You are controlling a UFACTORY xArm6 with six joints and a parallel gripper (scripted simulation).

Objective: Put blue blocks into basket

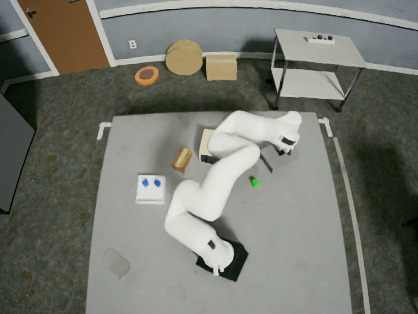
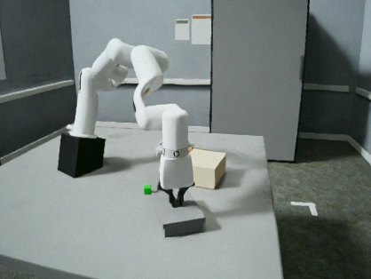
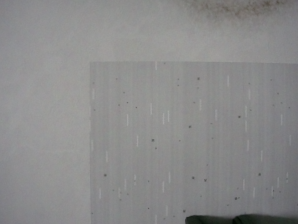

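Observation:
My gripper [image 2: 177,199] points straight down onto the grey metal box [image 2: 183,227] at the table's right side and is shut on its lid [image 2: 181,214] [image 3: 190,145]. The lid lies flat and level on the box. In the wrist view its speckled top fills the lower right of the frame, with my fingertips [image 3: 235,219] at the bottom edge. In the top view my wrist hides part of the box. The white basket [image 1: 150,199] at the left holds two blue blocks [image 1: 145,183] [image 1: 157,183]. The light wooden cabinet [image 1: 204,142] [image 2: 209,168] stands behind my arm.
A green block [image 1: 254,182] [image 2: 147,189] lies on the table next to the metal box. A small brown wooden box [image 1: 182,159] sits left of the cabinet. My black base [image 1: 235,262] [image 2: 81,154] is at the front of the table.

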